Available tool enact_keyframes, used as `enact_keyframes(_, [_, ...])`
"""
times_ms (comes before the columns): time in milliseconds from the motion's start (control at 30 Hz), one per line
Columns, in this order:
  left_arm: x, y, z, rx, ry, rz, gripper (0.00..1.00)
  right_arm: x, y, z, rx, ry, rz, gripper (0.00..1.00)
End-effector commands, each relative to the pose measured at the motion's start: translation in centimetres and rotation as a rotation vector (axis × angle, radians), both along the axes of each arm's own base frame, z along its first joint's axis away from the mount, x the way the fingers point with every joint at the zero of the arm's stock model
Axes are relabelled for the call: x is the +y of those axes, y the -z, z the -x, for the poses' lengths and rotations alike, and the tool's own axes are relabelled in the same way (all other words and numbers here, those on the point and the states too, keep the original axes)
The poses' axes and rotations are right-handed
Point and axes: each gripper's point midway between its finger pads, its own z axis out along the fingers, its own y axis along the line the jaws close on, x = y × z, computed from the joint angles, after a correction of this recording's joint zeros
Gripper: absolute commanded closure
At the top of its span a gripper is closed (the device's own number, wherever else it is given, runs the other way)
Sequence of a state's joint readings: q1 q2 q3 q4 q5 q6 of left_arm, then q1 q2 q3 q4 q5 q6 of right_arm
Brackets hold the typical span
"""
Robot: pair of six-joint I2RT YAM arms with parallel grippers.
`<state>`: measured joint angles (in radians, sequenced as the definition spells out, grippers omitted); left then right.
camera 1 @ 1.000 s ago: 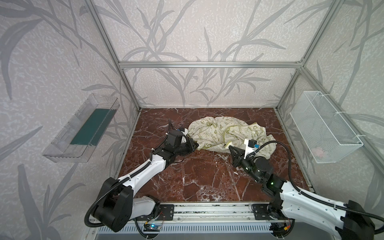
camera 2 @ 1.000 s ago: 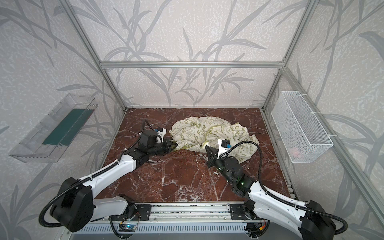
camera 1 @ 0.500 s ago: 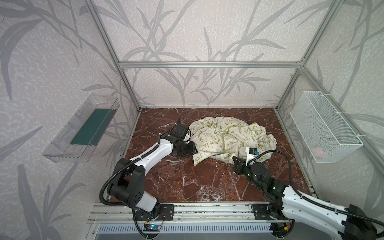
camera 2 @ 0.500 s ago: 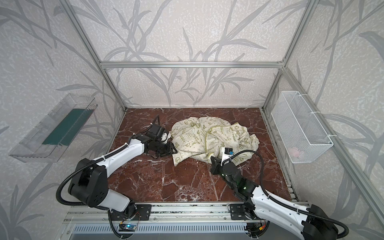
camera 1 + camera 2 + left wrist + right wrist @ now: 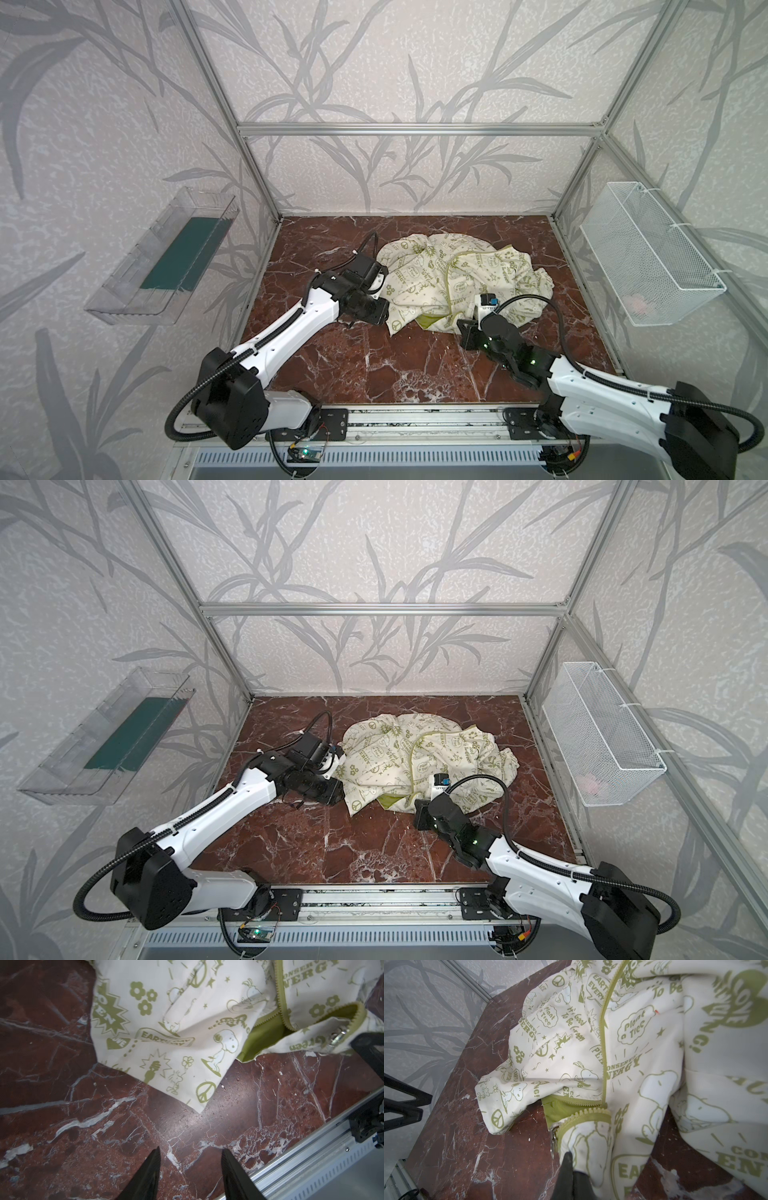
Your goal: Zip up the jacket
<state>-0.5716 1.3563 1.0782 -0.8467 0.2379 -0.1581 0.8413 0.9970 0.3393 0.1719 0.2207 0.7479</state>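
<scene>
The jacket [image 5: 457, 270] [image 5: 415, 754], cream with olive doodles, lies crumpled on the marble floor. Its green zipper [image 5: 603, 1043] is joined higher up and parted at the hem, where olive lining [image 5: 556, 1109] [image 5: 259, 1039] shows. The metal slider [image 5: 554, 1138] [image 5: 337, 1035] hangs at the hem corner. My right gripper [image 5: 569, 1157] [image 5: 465, 332] is shut on the jacket's hem just beside that slider. My left gripper [image 5: 190, 1159] [image 5: 376, 311] stands open over bare marble at the jacket's left corner, apart from the cloth [image 5: 166, 1022], with nothing between its fingers.
A clear plastic tray [image 5: 166, 257] hangs on the left wall. On the right wall hangs a white wire basket [image 5: 648, 257]. An aluminium rail [image 5: 415, 415] [image 5: 311, 1157] runs along the floor's front edge. Frame posts stand at the back corners.
My left gripper has opened and let go of the jacket's left edge. My right gripper, still shut, has lowered the hem.
</scene>
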Motion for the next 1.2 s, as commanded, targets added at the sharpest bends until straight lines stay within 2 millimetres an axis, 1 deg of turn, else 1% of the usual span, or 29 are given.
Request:
enact_keyframes(0, [-1.2,1.4,0.7,-0.007,0.126,-0.056,0.48,0.7,-1.3,-0.5,-0.03,-0.007,-0.027,1.0])
enact_keyframes(100, [-2.2,2.6,0.5,-0.03,0.187,-0.115,0.48,0.3,-1.1,-0.5,-0.028,0.008,-0.024,1.0])
enact_keyframes(233, [-3.1,4.4,-0.1,-0.046,0.219,-0.181,0.47,-0.3,-1.1,-0.3,-0.031,0.028,-0.024,1.0])
enact_keyframes(300, [-3.3,5.4,-0.3,-0.056,0.238,-0.222,0.47,-0.5,-1.3,-0.3,-0.035,0.036,-0.021,1.0])
enact_keyframes(400, [-3.8,6.9,-0.3,-0.028,0.251,-0.24,0.47,-1.0,-1.5,-0.2,-0.044,0.046,-0.009,1.0])
enact_keyframes(467, [-3.8,7.7,-0.4,-0.03,0.249,-0.268,0.47,-1.3,-1.6,-0.2,-0.05,0.055,-0.007,1.0])
enact_keyframes(533, [-3.6,8.5,-1.0,-0.051,0.233,-0.296,0.48,-1.7,-1.7,-0.2,-0.055,0.065,-0.003,1.0])
enact_keyframes(633, [-3.3,9.2,-1.7,-0.063,0.222,-0.338,0.5,-2.1,-1.8,-0.1,-0.061,0.075,0.0,1.0])
enact_keyframes(700, [-3.2,9.8,-1.8,-0.046,0.222,-0.361,0.52,-2.3,-1.8,0.0,-0.061,0.081,0.002,1.0])
enact_keyframes(833, [-3.0,10.8,-1.6,-0.013,0.215,-0.386,0.62,-2.7,-2.0,0.2,-0.06,0.093,0.003,1.0])
enact_keyframes(900, [-2.8,11.1,-1.5,-0.002,0.215,-0.395,0.71,-3.0,-2.0,0.3,-0.059,0.094,0.007,1.0])
enact_keyframes(967, [-3.1,10.8,-1.4,0.002,0.215,-0.378,0.81,-3.1,-2.0,0.5,-0.059,0.094,0.011,1.0])
enact_keyframes(1033, [-3.6,10.0,-1.3,0.005,0.208,-0.34,0.87,-3.1,-2.1,0.6,-0.06,0.088,0.009,1.0])
enact_keyframes(1067, [-3.9,9.5,-1.2,0.005,0.204,-0.316,0.88,-3.1,-2.1,0.6,-0.06,0.086,0.007,1.0])
enact_keyframes(1100, [-4.1,9.1,-1.2,0.006,0.199,-0.299,0.86,-3.0,-2.2,0.6,-0.061,0.083,0.003,1.0])
enact_keyframes(1167, [-4.4,8.5,-1.3,0.008,0.181,-0.27,0.71,-2.9,-2.3,0.6,-0.066,0.078,0.003,1.0])
